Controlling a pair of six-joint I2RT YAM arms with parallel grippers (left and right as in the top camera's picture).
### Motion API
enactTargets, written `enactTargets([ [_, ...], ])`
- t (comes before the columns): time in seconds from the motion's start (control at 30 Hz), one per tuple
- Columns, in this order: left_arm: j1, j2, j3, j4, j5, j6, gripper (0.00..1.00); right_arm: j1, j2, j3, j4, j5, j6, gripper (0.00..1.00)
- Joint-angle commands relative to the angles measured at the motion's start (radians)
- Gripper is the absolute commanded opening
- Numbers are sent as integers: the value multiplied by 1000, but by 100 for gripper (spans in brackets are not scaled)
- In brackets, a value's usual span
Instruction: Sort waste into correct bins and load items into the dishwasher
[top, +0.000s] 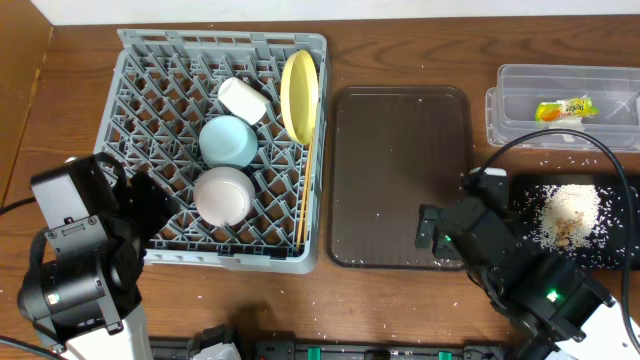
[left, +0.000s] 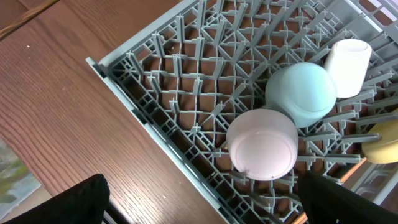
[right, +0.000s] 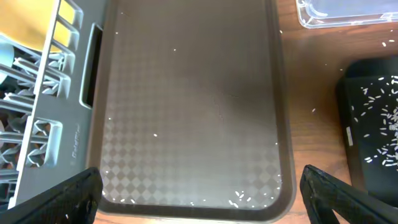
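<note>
Sorting looks nearly done; left gripper (left: 205, 183) and right gripper (right: 199, 186) hang spread, empty. Next: clear rice grains (right: 239, 198) off the centre-frame tray (right: 186, 93).

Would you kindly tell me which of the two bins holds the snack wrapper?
The clear plastic container; the snack wrapper lies inside it. The black bin beside it holds a pile of rice instead.

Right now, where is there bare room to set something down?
Freest: brown tray between dish rack and black bin, only stray rice grains. Table left of the rack is bare; so are its left pegs. Crowded: its right half, with blue bowl, white bowl, cup, plate.
</note>
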Motion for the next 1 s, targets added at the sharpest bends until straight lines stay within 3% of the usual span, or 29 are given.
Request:
enactTargets([
  [0.0, 4, 1, 10, -2, -11, -13, 98, 8, 9, -7, -26, 37, -17, 99],
  [0.33, 4, 1, 10, -2, -11, -13, 98, 8, 30, -8, -191, 10, -25, 99],
  [0.5, 4, 1, 10, -2, -11, -13, 98, 8, 33, -52, -146, -3, -35, 99],
  [0.63, 4, 1, 10, -2, -11, -13, 98, -17, -23, -153, 17, -29, -174, 99],
  [0.77, 4, 1, 10, -2, -11, -13, 98, -144, -179, -397, 360, -229, -408, 99],
  [0.97, 4, 1, 10, -2, -11, -13, 98, -381, -455, -703, 689, -434, -443, 99],
])
